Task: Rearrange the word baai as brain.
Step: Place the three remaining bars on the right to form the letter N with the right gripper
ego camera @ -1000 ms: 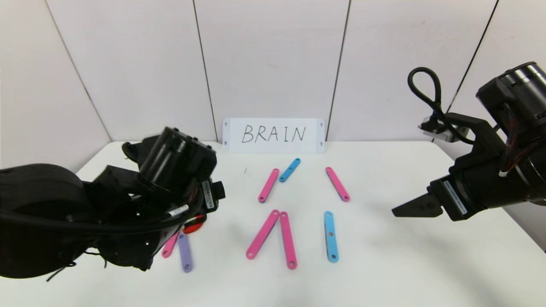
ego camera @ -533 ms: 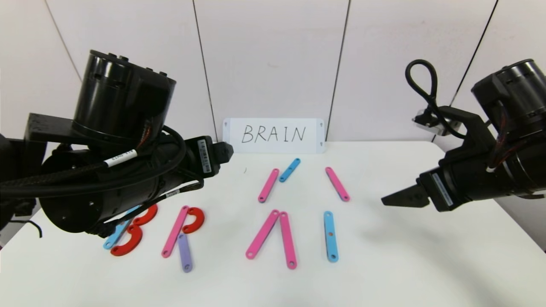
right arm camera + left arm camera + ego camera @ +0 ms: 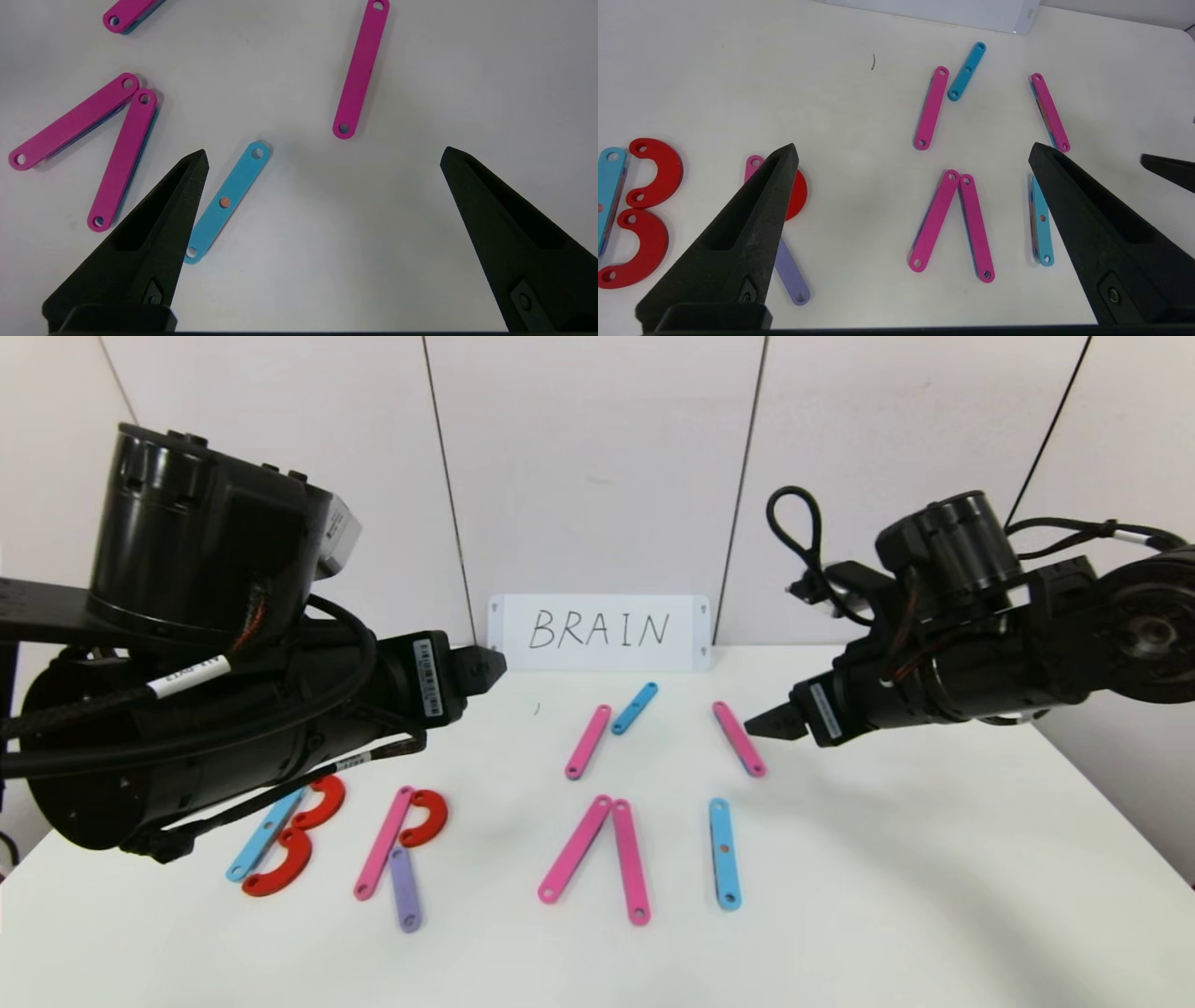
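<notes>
Just beyond the tip of the right gripper [image 3: 767, 721], whose jaws stand wide apart and hold nothing, lies a loose pink flat plastic strip [image 3: 738, 738] with end holes, its long axis running from far-left to near-right across the white surface [image 3: 887, 896]. That strip sits right at the right jaws, well away from the left arm, so by my judgement the right arm is the one placed to take it. Nearer the robot and a little left of that tip, the blue upright strip [image 3: 724, 852] forms the I.

The left gripper [image 3: 485, 670] hangs above the far-left part of the surface, jaws likewise spread and empty.

The built word lies along the near side: a B of a blue strip [image 3: 265, 834] and two red C-shaped curves [image 3: 297, 840], then an R of a pink strip [image 3: 384, 843], one red curve [image 3: 428, 817] and a purple leg [image 3: 404, 889], then two pink strips [image 3: 597, 859] leaning together as an A without a crossbar. A spare pink strip [image 3: 588, 741] and short blue strip [image 3: 635, 707] wait farther back.

The white card [image 3: 597, 632] against the wall reads "BRAIN" in black handwriting. Small labels on both arms are unreadable.
</notes>
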